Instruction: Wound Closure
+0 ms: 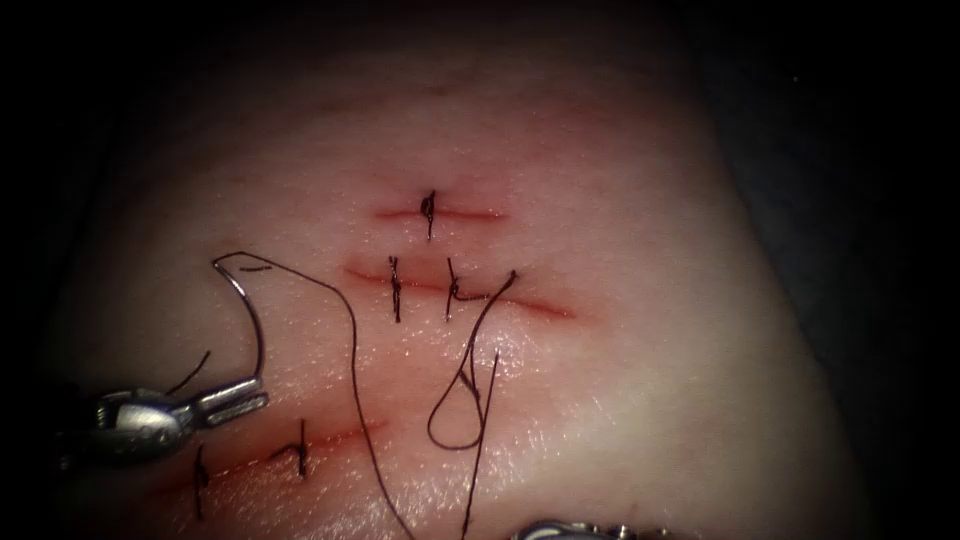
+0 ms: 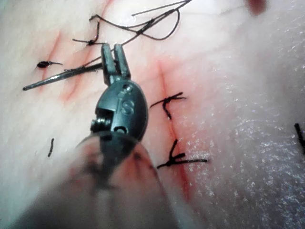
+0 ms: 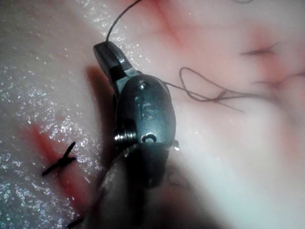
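Both grippers are clamped: left gripper (image 1: 235, 398) on the needle (image 1: 250, 300) near its tip, free of the tissue (image 1: 640, 380); right gripper (image 3: 108, 56) on thread (image 1: 352, 340).

The left tool (image 1: 235, 397) is being held low at the endoscope view's left, jaws clamped on the needle near its tip. The right tool (image 3: 110, 57) is being kept closed around thread (image 3: 119, 19).
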`<action>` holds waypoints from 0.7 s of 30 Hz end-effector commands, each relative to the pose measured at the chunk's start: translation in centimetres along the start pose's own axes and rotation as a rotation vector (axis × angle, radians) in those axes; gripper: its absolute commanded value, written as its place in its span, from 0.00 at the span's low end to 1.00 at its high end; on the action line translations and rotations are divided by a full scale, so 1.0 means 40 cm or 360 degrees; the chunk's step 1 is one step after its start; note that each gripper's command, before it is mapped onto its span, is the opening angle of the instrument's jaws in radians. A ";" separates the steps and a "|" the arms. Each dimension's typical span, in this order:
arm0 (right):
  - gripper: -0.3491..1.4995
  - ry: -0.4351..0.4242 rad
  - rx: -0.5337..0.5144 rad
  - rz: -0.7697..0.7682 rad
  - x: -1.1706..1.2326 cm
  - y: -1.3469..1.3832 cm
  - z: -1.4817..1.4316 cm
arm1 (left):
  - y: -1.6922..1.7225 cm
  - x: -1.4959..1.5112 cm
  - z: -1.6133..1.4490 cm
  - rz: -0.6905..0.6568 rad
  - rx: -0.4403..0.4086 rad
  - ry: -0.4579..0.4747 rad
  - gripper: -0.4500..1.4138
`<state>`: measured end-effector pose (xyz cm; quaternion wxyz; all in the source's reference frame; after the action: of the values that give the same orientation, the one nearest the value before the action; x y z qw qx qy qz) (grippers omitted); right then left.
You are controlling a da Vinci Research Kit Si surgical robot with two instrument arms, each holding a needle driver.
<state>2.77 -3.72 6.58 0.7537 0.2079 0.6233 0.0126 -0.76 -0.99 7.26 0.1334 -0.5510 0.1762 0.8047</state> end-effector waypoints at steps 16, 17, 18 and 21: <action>0.95 0.0029 -0.0454 -0.0231 0.0021 0.0230 -0.0230 | -0.0082 -0.0034 -0.0065 -0.0039 0.0039 -0.0029 0.00; 0.95 0.0030 -0.0466 -0.0236 0.0011 0.0238 -0.0240 | -0.0091 -0.0038 -0.0073 -0.0043 0.0053 -0.0042 0.00; 0.92 0.0030 -0.0479 -0.0249 -0.0004 0.0250 -0.0251 | -0.0102 -0.0043 -0.0083 -0.0039 0.0069 -0.0054 0.00; 0.87 -0.0030 -0.0560 -0.0258 -0.0052 0.0290 -0.0262 | -0.0115 -0.0051 -0.0099 -0.0045 0.0102 -0.0060 0.00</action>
<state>1.95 -2.46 6.94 0.7850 0.0195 0.6160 0.0637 -0.11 -0.76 7.20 0.1662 -0.5321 0.1916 0.8078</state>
